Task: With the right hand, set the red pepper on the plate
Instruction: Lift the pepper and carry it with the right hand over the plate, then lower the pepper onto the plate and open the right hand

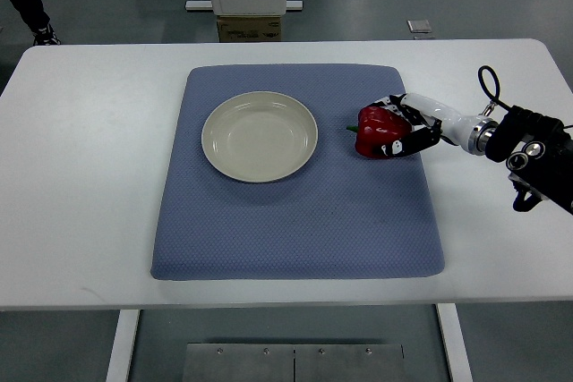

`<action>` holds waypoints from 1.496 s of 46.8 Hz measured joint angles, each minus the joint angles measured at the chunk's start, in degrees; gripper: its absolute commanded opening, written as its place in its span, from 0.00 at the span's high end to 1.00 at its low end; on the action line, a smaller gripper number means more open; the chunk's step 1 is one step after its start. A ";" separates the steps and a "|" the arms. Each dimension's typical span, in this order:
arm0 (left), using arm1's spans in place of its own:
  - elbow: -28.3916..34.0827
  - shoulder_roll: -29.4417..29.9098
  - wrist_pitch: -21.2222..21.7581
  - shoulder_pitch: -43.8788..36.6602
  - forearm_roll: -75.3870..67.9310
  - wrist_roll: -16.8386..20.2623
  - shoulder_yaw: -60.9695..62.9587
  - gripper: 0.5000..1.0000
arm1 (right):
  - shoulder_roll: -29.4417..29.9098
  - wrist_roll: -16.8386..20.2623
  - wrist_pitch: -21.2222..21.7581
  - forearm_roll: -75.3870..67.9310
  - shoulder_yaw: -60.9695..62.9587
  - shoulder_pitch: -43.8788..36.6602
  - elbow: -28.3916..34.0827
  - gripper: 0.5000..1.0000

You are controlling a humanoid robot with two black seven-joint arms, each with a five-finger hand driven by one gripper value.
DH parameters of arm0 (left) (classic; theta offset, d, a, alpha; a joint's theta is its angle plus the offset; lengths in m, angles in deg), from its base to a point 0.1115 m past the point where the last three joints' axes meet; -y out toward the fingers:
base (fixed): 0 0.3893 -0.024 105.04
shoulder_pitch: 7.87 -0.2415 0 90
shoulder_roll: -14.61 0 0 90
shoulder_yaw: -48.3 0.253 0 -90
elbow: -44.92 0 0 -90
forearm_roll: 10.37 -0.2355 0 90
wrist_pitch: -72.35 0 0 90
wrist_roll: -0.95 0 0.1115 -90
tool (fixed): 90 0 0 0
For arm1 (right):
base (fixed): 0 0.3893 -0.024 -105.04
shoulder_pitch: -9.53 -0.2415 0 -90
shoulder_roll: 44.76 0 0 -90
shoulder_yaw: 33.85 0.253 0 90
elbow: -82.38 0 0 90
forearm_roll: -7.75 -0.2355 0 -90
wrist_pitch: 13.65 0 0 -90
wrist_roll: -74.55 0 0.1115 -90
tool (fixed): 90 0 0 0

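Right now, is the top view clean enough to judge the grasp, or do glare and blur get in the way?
Top view: sharp, evenly lit, soft shadows; the red pepper in the right hand shows small highlights; faint sheen on the plate; the white table is bright, not blown out.
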 measured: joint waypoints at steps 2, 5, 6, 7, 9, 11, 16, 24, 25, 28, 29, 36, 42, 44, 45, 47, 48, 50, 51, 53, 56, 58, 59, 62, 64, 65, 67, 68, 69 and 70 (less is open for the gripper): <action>0.00 0.00 0.00 0.00 0.00 0.00 0.00 0.00 | 0.06 0.02 -1.11 -0.19 0.09 -0.31 0.01 1.00; 0.00 0.00 0.00 0.00 0.00 0.00 0.01 0.00 | 0.15 0.09 -1.94 -0.42 0.22 -0.84 0.10 1.00; 0.00 0.00 0.00 0.00 0.00 0.00 0.00 0.00 | 0.18 0.11 -1.99 -0.50 0.22 -1.05 0.12 1.00; 0.00 0.00 0.00 0.00 0.00 0.00 0.01 0.00 | 0.25 0.12 -2.03 -0.56 0.22 -1.29 0.13 1.00; -0.01 0.00 0.00 0.00 0.00 0.00 0.00 0.00 | 0.41 0.19 -2.08 -0.72 0.22 -1.87 0.16 1.00; -0.01 0.00 0.00 0.00 0.00 0.00 0.00 0.00 | 0.53 0.28 -2.08 -0.86 0.22 -2.40 0.16 1.00; -0.01 0.00 0.00 0.00 0.00 0.00 -0.02 0.00 | 1.39 0.70 -2.09 -1.03 0.18 -3.73 0.13 1.00; -0.01 0.00 0.00 0.00 0.00 0.00 0.01 0.00 | 4.43 2.05 -2.08 -1.03 -0.12 -5.84 0.00 1.00; 0.00 0.00 0.00 0.00 0.00 0.00 0.01 0.00 | 4.84 2.16 -2.08 -1.03 -0.15 -5.99 0.00 1.00; -0.01 0.00 0.00 0.02 0.00 0.00 0.02 0.00 | 6.14 2.89 -2.08 -1.03 -0.20 -6.52 -0.01 1.00; -0.01 0.00 0.00 0.00 0.00 0.00 0.02 0.00 | 6.71 3.08 -2.08 -1.04 -0.23 -6.69 -0.02 1.00; -0.02 0.00 0.00 0.00 0.00 0.00 0.03 0.00 | 10.14 4.06 -2.08 -1.04 -0.67 -8.25 -0.39 1.00; -0.03 0.00 0.00 0.02 0.00 0.00 0.00 0.00 | 13.08 4.27 -2.15 -1.03 -2.27 -9.83 -1.98 1.00; -0.02 0.00 0.00 -0.01 0.00 0.00 0.02 0.00 | 14.12 4.27 -2.16 -1.04 -2.46 -10.14 -2.37 1.00; -0.02 0.00 0.01 -0.01 0.00 0.00 0.02 0.00 | 14.62 4.27 -2.17 -1.04 -2.50 -10.21 -2.53 1.00; -0.02 0.00 0.00 0.01 0.00 0.00 0.01 0.00 | 15.41 4.27 -2.17 -1.03 -2.57 -10.30 -2.67 1.00; -0.02 0.00 0.00 0.01 0.00 0.00 0.02 0.00 | 15.79 4.27 -2.17 -1.03 -2.62 -10.33 -2.74 1.00; -0.01 0.00 0.00 -0.01 0.00 0.00 0.01 0.00 | 16.60 4.27 -2.17 -1.04 -2.95 -10.35 -2.78 1.00; -0.01 0.00 0.00 0.00 0.00 0.00 0.02 0.00 | 16.87 4.27 -2.17 -1.04 -3.10 -10.37 -2.78 1.00; -0.01 0.00 0.00 0.01 0.00 0.00 0.02 0.00 | 17.62 4.25 -2.17 -1.04 -3.58 -10.40 -2.78 1.00; -0.01 0.00 0.00 0.00 0.00 0.00 0.00 0.00 | 18.52 3.73 -2.17 -1.07 -4.13 -10.42 -2.74 1.00; -0.02 0.00 0.00 0.00 0.00 0.00 0.00 0.00 | 19.03 3.41 -2.17 -1.23 -4.51 -10.43 -2.68 1.00; -0.01 0.00 0.00 -0.01 0.00 0.00 0.00 0.00 | 19.23 3.30 -2.17 -1.29 -4.63 -10.43 -2.68 1.00; -0.01 0.00 0.00 0.01 0.00 0.00 0.00 0.00 | 20.32 2.81 -2.17 -1.44 -5.12 -10.43 -2.67 1.00; -0.01 0.00 0.00 0.00 0.00 0.00 0.00 0.00 | 20.78 2.57 -2.17 -1.47 -5.21 -10.43 -2.65 1.00; -0.01 0.00 0.00 0.00 0.00 0.00 0.01 0.00 | 21.06 2.54 -2.17 -1.47 -5.32 -10.43 -2.65 1.00; -0.02 0.00 0.00 0.01 0.00 0.00 0.00 0.00 | 21.78 2.51 -2.17 -1.47 -5.47 -10.40 -2.64 1.00; -0.02 0.00 0.00 0.01 0.00 0.00 -0.01 0.00 | 21.88 2.50 -2.17 -1.47 -5.52 -10.35 -2.62 1.00; -0.02 0.00 0.00 0.00 0.00 0.00 0.00 0.00 | 21.94 2.50 -2.17 -1.47 -5.55 -10.27 -2.61 1.00; -0.01 0.00 0.00 -0.01 0.00 0.00 0.01 0.00 | 21.96 2.49 -2.17 -1.47 -5.61 -10.16 -2.61 1.00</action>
